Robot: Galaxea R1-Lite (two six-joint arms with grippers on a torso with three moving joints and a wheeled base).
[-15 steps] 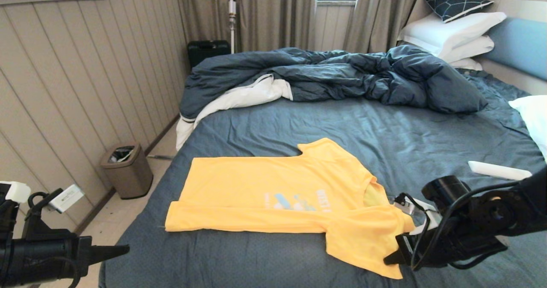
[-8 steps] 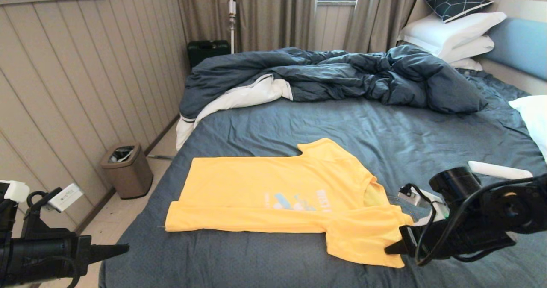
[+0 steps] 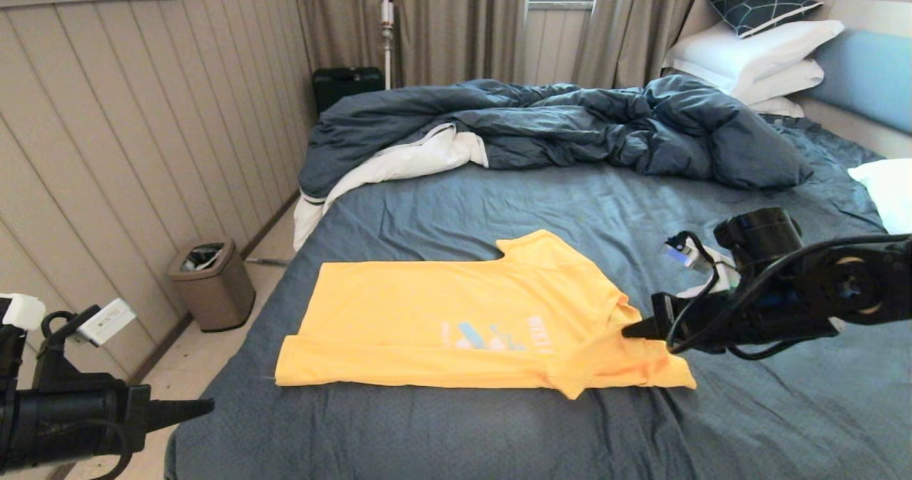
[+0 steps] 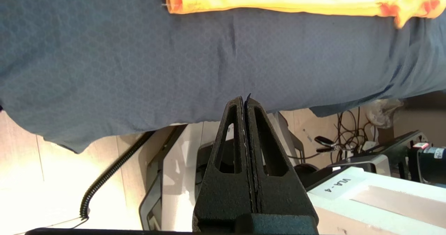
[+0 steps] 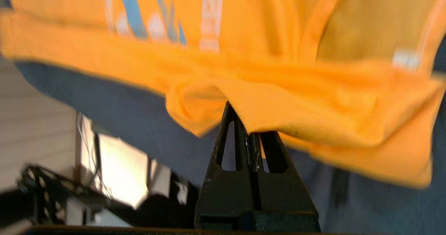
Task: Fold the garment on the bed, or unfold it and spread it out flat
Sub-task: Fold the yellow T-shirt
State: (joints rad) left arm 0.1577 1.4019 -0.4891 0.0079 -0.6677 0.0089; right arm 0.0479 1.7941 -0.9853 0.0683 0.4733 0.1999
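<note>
Your right tool (image 3: 630,330) is clenched on the near sleeve of the T-shirt (image 3: 442,320), which lies on the near part of the bed (image 3: 499,209); its thin pinch could slip, while the left tool (image 3: 203,409) sits clenched, empty, off the bed's left.

The garment (image 3: 456,316) is a soft, matt knit cloth. The bed (image 3: 584,209) has a matt sheet with fine texture, lightly creased. The right gripper (image 3: 630,330) looks like matt black plastic.
</note>
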